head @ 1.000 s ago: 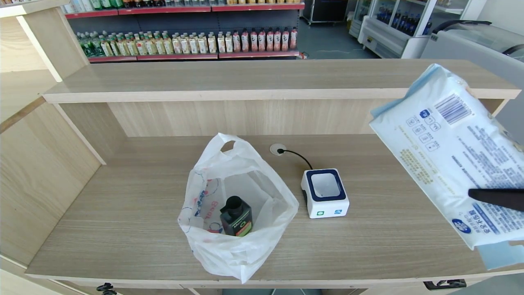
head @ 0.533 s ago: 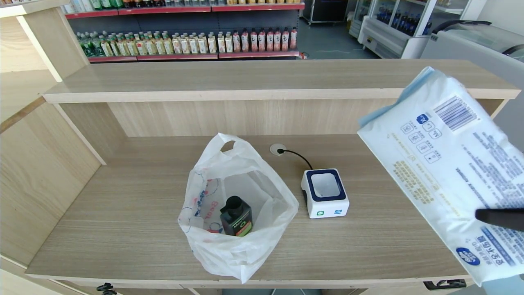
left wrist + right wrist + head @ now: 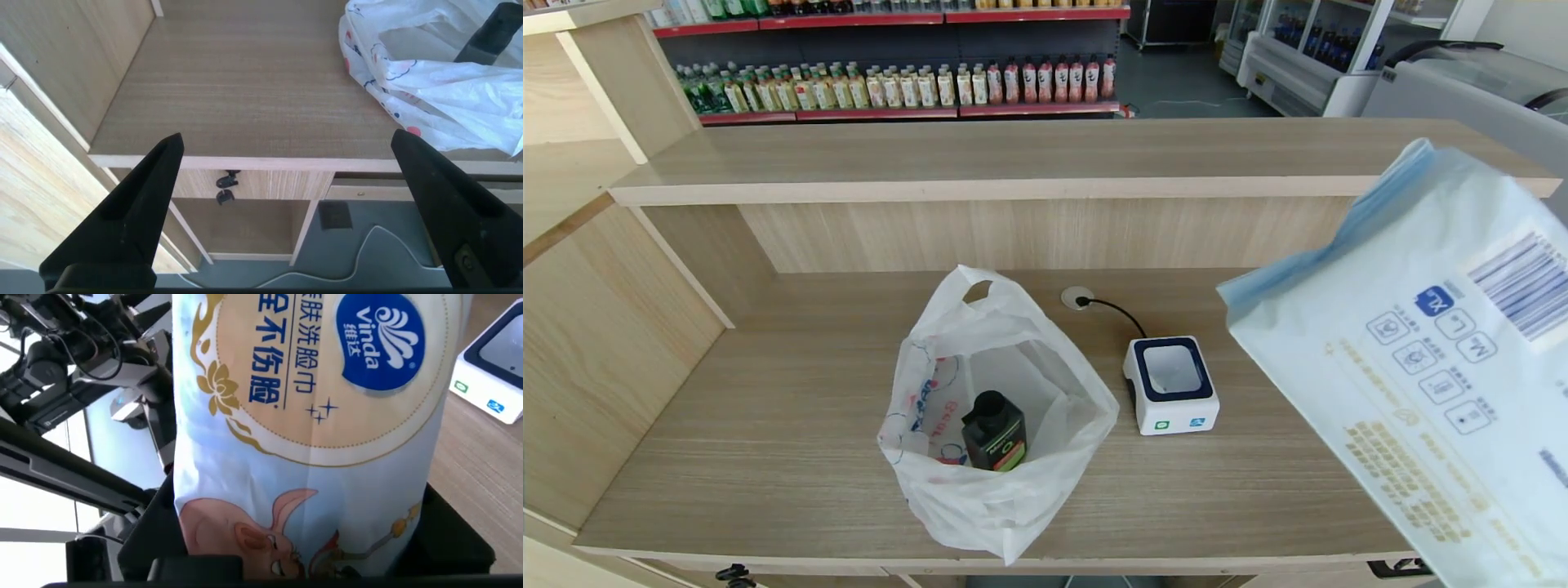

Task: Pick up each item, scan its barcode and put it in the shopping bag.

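A big white and blue tissue pack point(image 3: 1421, 367) hangs high over the counter's right end, its barcode point(image 3: 1519, 286) facing up toward the head camera. My right gripper point(image 3: 306, 539) is shut on the pack point(image 3: 310, 416), one dark finger on each side of its lower end. The white scanner point(image 3: 1171, 384) with its dark-framed window sits right of the shopping bag point(image 3: 980, 482) and also appears past the pack as the scanner point(image 3: 494, 367). A dark bottle point(image 3: 994, 433) stands inside the bag. My left gripper point(image 3: 288, 139) is open, low before the counter's front edge, left of the bag point(image 3: 433, 82).
A raised ledge point(image 3: 1045, 163) runs along the back of the counter and a wooden side wall point(image 3: 605, 327) closes its left end. The scanner's black cable point(image 3: 1111, 314) runs to a grommet behind it. Bare counter point(image 3: 768, 392) lies left of the bag.
The tissue pack has risen toward the head camera and swung right, so it looms larger. The dark finger seen across its lower end has left the picture. Bag, bottle and scanner are unmoved.
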`<state>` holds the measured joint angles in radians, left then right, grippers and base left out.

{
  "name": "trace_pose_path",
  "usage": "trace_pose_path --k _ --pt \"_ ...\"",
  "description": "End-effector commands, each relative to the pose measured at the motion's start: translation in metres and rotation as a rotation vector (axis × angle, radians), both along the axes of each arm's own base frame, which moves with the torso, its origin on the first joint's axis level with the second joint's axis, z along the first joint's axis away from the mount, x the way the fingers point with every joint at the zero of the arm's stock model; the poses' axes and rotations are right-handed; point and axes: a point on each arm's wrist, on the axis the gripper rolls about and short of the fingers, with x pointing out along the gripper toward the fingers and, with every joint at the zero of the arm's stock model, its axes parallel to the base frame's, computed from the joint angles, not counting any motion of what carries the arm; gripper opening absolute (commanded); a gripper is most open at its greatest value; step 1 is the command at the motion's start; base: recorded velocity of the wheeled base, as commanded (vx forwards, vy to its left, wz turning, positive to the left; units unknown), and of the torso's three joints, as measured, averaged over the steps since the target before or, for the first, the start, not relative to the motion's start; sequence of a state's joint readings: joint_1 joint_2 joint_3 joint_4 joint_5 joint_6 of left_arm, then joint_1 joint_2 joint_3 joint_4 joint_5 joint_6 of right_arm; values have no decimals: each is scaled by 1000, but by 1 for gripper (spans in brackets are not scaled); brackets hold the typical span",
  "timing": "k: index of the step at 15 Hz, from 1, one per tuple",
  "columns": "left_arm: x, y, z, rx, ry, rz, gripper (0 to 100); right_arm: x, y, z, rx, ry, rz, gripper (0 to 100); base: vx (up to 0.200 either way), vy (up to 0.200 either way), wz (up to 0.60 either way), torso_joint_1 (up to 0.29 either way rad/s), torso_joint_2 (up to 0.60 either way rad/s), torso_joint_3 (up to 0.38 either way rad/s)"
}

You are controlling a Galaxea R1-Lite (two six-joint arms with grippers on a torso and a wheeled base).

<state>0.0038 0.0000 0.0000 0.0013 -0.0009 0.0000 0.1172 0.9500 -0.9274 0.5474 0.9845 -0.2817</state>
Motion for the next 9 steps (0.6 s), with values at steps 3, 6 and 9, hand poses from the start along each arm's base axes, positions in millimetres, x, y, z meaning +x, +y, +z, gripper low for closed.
trace_pose_path --k 3,6,9 --pt "0 0 0 0 0 0 100 -37 -4 6 -2 -35 10 0 0 0 0 0 0 0" --pt "0 0 0 0 0 2 100 -54 -7 5 -16 -63 7 0 0 0 0 0 0 0" --pt "0 0 0 0 0 0 100 -63 -8 3 -18 -79 -1 0 0 0 0 0 0 0"
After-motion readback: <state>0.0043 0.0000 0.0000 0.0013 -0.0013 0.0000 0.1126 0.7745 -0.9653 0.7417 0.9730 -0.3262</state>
